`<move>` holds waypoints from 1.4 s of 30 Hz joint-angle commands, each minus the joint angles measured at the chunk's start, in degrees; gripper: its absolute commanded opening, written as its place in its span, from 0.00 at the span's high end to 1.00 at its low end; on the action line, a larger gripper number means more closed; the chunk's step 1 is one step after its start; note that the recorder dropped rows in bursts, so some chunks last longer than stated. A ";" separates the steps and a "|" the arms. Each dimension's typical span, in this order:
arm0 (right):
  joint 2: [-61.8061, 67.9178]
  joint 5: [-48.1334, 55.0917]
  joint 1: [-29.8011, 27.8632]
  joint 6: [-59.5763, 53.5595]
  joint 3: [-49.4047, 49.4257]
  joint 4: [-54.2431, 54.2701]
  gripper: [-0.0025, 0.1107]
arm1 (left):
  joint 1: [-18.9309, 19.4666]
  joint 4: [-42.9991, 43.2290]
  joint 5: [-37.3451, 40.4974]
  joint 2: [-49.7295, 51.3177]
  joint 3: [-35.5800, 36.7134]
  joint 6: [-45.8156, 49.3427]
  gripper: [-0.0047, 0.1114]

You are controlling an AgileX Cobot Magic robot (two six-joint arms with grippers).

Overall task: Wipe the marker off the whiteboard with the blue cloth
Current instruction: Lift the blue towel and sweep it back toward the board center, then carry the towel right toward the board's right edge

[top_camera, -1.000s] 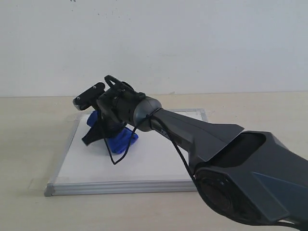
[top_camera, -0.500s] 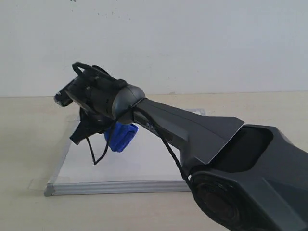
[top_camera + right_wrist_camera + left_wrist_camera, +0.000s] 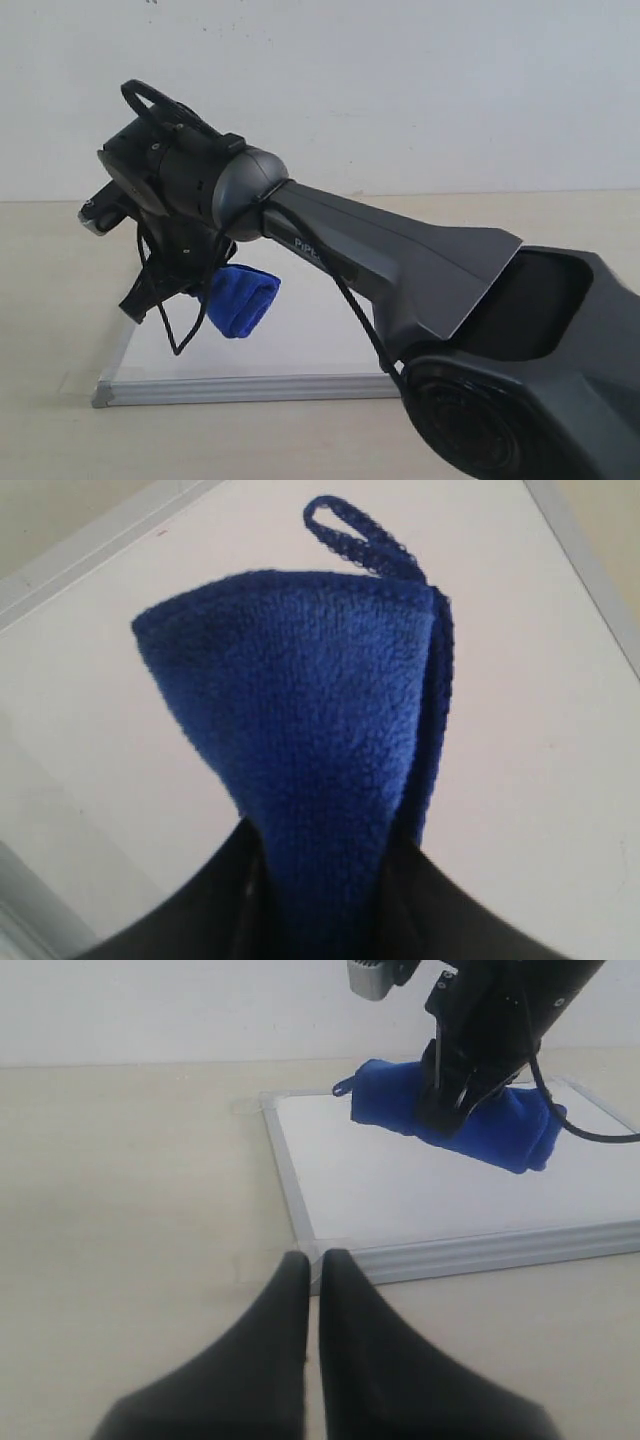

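Observation:
My right gripper [image 3: 200,290] is shut on the blue cloth [image 3: 240,298], a folded royal-blue bundle with a small loop at its end. It hangs from the fingers over the left part of the whiteboard [image 3: 300,345]. The right wrist view shows the cloth [image 3: 320,710] pinched in the gripper [image 3: 320,855], with white board [image 3: 530,740] behind it. Whether the cloth touches the board I cannot tell. No red marker line shows on the visible board surface. My left gripper [image 3: 312,1260] is shut and empty, held well above the table, away from the whiteboard [image 3: 400,1195]; beyond it are the cloth [image 3: 480,1125] and right gripper [image 3: 455,1100].
The whiteboard's silver frame [image 3: 250,388] lies flat on a beige table [image 3: 50,300] in front of a plain white wall. The right arm's dark body [image 3: 450,320] covers the board's right side in the exterior view. A black cable [image 3: 180,335] loops below the wrist.
The right wrist has risen and swung left, toward the board's left edge, carrying the cloth with it. The cloth stays gripped and now sits slightly nearer the board's front.

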 commanded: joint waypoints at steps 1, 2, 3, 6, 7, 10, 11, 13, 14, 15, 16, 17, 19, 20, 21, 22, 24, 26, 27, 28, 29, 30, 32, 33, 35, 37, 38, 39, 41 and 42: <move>-2.89 0.37 0.55 -1.37 -0.13 1.02 0.98 | 0.22 -0.56 -0.37 -0.13 -0.14 0.06 0.93; -3.35 0.37 0.55 -1.68 -0.13 1.94 0.98 | 0.22 -0.56 -0.37 -0.13 -0.14 0.06 0.93; -3.70 0.37 0.55 -2.02 -0.13 2.47 0.98 | 0.22 -0.56 -0.37 -0.13 -0.14 0.06 0.93; -4.78 0.37 0.55 -2.74 0.08 3.01 0.98 | 0.22 -0.56 -0.37 -0.13 -0.14 0.06 0.93; -4.85 0.37 0.55 -2.87 0.60 3.28 0.98 | 0.22 -0.56 -0.37 -0.13 -0.14 0.06 0.93; -6.12 0.37 0.55 -3.16 2.55 3.41 0.98 | 0.22 -0.56 -0.37 -0.13 -0.14 0.06 0.93; -6.25 0.37 0.55 -3.31 3.39 3.54 0.98 | 0.22 -0.56 -0.37 -0.13 -0.14 0.06 0.93; -7.08 0.37 0.55 -3.69 5.47 3.66 0.98 | 0.22 -0.56 -0.37 -0.13 -0.14 0.06 0.93; -7.55 0.37 0.55 -3.69 6.78 3.66 0.98 | 0.22 -0.56 -0.37 -0.13 -0.14 0.06 0.93; -8.12 0.37 0.55 -3.69 8.17 3.66 0.98 | 0.22 -0.56 -0.37 -0.13 -0.14 0.06 0.93; -8.76 0.37 0.55 -3.69 9.75 3.66 0.98 | 0.22 -0.56 -0.37 -0.13 -0.14 0.06 0.93; -9.41 0.37 0.55 -3.69 11.05 3.66 0.98 | 0.22 -0.56 -0.37 -0.13 -0.14 0.06 0.93; -11.24 -0.08 0.55 -3.58 14.80 3.66 0.98 | 0.22 -0.56 -0.37 -0.13 -0.14 0.06 0.93; -12.12 -1.30 0.55 -3.48 16.37 3.66 0.98 | 0.22 -0.56 -0.37 -0.13 -0.14 0.06 0.93; -13.51 -2.34 0.44 -3.22 18.76 3.66 0.98 | 0.22 -0.56 -0.37 -0.13 -0.14 0.06 0.93; -14.44 -3.40 0.44 -3.08 20.34 3.56 0.98 | 0.22 -0.56 -0.37 -0.13 -0.14 0.06 0.93; -16.97 -5.79 0.36 -2.85 24.28 3.35 0.98 | 0.22 -0.56 -0.37 -0.13 -0.14 0.06 0.93; -19.34 -7.83 -0.18 -2.10 27.92 3.20 0.98 | 0.22 -0.56 -0.37 -0.13 -0.14 0.06 0.93; -20.65 -9.13 -0.60 -2.09 29.99 3.20 0.98 | 0.22 -0.56 -0.37 -0.13 -0.14 0.06 0.93; -22.02 -10.43 -1.26 -1.86 32.12 3.20 0.98 | 0.22 -0.56 -0.37 -0.13 -0.14 0.06 0.93; -23.13 -11.61 -1.83 -1.54 33.94 3.40 0.98 | 0.22 -0.56 -0.37 -0.13 -0.14 0.06 0.93; -24.91 -13.45 -2.73 -1.16 36.79 3.54 0.98 | 0.22 -0.56 -0.37 -0.13 -0.14 0.06 0.93; -27.29 -16.26 -4.25 -1.16 40.75 3.80 0.98 | 0.22 -0.56 -0.37 -0.13 -0.14 0.06 0.93; -29.14 -18.24 -5.15 -0.90 43.76 4.09 0.98 | 0.22 -0.56 -0.37 -0.13 -0.14 0.06 0.93; -31.90 -21.35 -7.03 -0.43 47.97 4.67 0.98 | 0.22 -0.56 -0.37 -0.13 -0.14 0.06 0.93; -34.87 -23.96 -8.86 -0.30 52.06 5.50 0.98 | 0.22 -0.56 -0.37 -0.13 -0.14 0.06 0.93; -36.26 -25.17 -10.00 0.05 53.87 5.59 0.98 | 0.22 -0.56 -0.37 -0.13 -0.14 0.06 0.93; -37.55 -26.10 -11.22 0.87 55.49 5.59 0.98 | 0.22 -0.56 -0.37 -0.13 -0.14 0.06 0.93; -39.58 -27.70 -13.63 1.47 58.05 5.72 0.98 | 0.22 -0.56 -0.37 -0.13 -0.14 0.06 0.93; -40.55 -28.40 -15.05 2.00 59.35 5.72 0.98 | 0.22 -0.56 -0.37 -0.13 -0.14 0.06 0.93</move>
